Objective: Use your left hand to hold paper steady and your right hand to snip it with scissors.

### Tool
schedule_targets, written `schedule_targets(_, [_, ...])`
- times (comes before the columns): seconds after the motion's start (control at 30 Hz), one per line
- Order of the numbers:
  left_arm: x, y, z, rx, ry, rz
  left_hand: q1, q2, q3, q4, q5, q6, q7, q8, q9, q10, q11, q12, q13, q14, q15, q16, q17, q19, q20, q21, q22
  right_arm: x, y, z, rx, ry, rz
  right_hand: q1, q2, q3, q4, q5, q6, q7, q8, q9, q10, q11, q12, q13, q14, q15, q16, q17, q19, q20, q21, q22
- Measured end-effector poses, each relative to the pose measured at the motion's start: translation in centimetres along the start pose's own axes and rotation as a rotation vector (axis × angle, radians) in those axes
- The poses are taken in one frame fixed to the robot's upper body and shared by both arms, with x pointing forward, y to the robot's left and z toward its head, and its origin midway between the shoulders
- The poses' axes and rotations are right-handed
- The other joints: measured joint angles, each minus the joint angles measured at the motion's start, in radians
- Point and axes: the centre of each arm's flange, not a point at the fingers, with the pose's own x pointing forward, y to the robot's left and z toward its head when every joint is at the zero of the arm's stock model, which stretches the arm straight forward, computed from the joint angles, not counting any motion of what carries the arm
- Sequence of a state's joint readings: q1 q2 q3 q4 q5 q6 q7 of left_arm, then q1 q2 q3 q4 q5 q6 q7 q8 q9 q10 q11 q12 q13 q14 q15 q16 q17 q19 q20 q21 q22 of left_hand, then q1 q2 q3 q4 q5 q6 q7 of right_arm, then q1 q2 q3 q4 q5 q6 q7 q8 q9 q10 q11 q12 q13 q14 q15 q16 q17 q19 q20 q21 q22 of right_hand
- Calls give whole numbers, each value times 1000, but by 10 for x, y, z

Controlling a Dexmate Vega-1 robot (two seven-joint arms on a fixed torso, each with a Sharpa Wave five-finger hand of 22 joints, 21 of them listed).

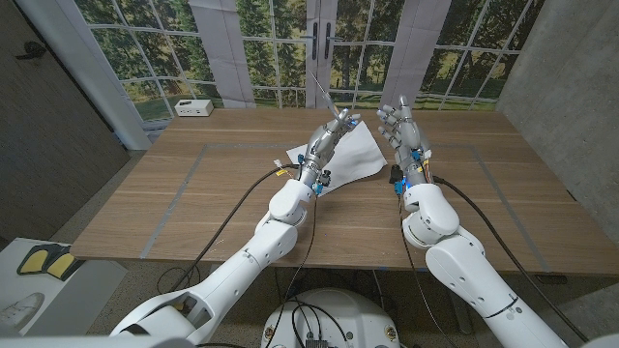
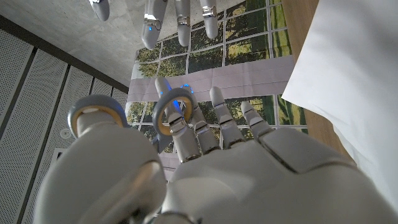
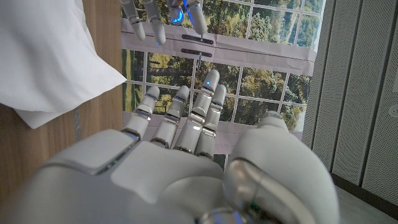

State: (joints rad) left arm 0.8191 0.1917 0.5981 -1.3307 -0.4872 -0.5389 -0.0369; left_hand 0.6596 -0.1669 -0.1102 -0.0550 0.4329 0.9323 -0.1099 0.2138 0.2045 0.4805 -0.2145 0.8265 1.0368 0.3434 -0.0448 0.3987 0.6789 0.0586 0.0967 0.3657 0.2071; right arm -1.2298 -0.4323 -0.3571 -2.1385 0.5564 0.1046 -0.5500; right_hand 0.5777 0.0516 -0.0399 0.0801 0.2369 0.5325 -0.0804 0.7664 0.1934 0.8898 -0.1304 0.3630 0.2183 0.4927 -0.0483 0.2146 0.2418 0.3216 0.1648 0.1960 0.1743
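In the head view, the left hand (image 1: 327, 138) is held up over the wooden tabletop (image 1: 193, 193). A thin pair of scissors (image 1: 323, 98) is seen sticking up past its fingers (image 1: 343, 121), so the scissors are gripped by the left hand. The right hand (image 1: 400, 126) is raised just beside it, with its fingers spread apart and nothing in them. A white sheet of paper (image 1: 356, 155) is seen lying on the tabletop, under and between the two hands. A small white box (image 1: 194, 107) is seen far off to the left of the fingers, near the window.

In the left wrist view, the palm of the left hand (image 2: 205, 168) is shown with its fingers curled. Two grey rings are seen beside the thumb. The right hand's fingers (image 2: 180, 18) are seen just past them. The paper (image 2: 348, 81) is seen near the left fingers, apart from them.

In the right wrist view, the right hand (image 3: 180, 168) is shown with its fingers straight and empty. The paper (image 3: 50, 56) is seen to one side of them, not touched. The left hand's fingers (image 3: 155, 18) are seen beyond.
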Motion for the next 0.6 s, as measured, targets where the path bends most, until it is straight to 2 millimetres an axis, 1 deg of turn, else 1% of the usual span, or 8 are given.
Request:
schedule_targets(0.17, [-1,2,2,6,-6,8,-4,4,-11,3,5,1,2,0,0,0,0,0,-8,0,0,0,0,5,5,0,0,0,0,2,-3,-6,2,0,0,0,0,0,0,0,-1,0,0,0,0,0,0,0,0,0,0,0,0,0])
schedule_targets(0.2, [-1,2,2,7,-6,8,-6,6,-11,3,5,1,2,0,0,0,0,0,-9,0,0,0,0,5,5,0,0,1,0,3,-6,-10,3,-4,-4,0,0,0,2,2,-1,0,0,0,0,0,0,0,0,0,4,4,0,0])
schedule_targets(0.23, [-1,3,2,9,-7,9,-6,6,-11,3,5,1,2,0,0,0,0,0,-10,0,0,0,0,5,5,0,0,1,0,4,-8,-12,4,-13,-3,-3,3,-3,4,4,-4,0,0,0,0,0,0,0,0,0,5,5,0,0])
schedule_targets(0.3, [-2,3,3,11,-7,10,-6,5,-14,5,5,1,2,0,0,-1,2,-4,-14,0,0,0,0,5,5,0,0,1,0,5,-10,-16,4,-16,-6,-10,2,-5,5,5,-9,0,0,0,0,0,0,0,0,0,5,5,0,0])
schedule_targets(0.33, [-2,3,3,12,-7,11,-8,3,-18,4,5,-5,8,0,1,-1,1,-8,-16,0,0,0,0,5,5,0,0,2,0,6,-10,-17,5,-24,-7,-12,4,-5,5,5,-12,0,-2,2,0,0,0,0,0,0,5,6,0,0])
schedule_targets(0.5, [-2,4,3,21,-1,12,-9,2,-30,5,9,-5,8,0,3,5,7,-11,-29,0,0,0,0,5,5,0,0,4,0,10,-17,-28,9,-38,-12,-19,11,-5,3,14,-16,0,3,11,8,0,0,0,0,0,0,11,0,0])
schedule_targets(0.53, [-4,6,6,27,-5,9,-12,-1,-30,5,11,-5,8,0,3,5,7,-11,-31,0,0,0,0,5,5,0,0,4,0,10,-21,-28,15,-42,-16,-21,13,-5,4,16,-16,0,-1,15,8,0,0,0,0,2,2,13,0,0])
schedule_targets(0.6, [-4,7,6,33,0,10,-21,0,-40,7,11,-1,13,0,5,5,7,-16,-36,0,0,-2,0,8,7,0,0,6,1,12,-26,-33,20,-52,-15,-25,17,-5,7,18,-24,0,-2,17,8,-4,-4,4,0,3,2,20,0,0])
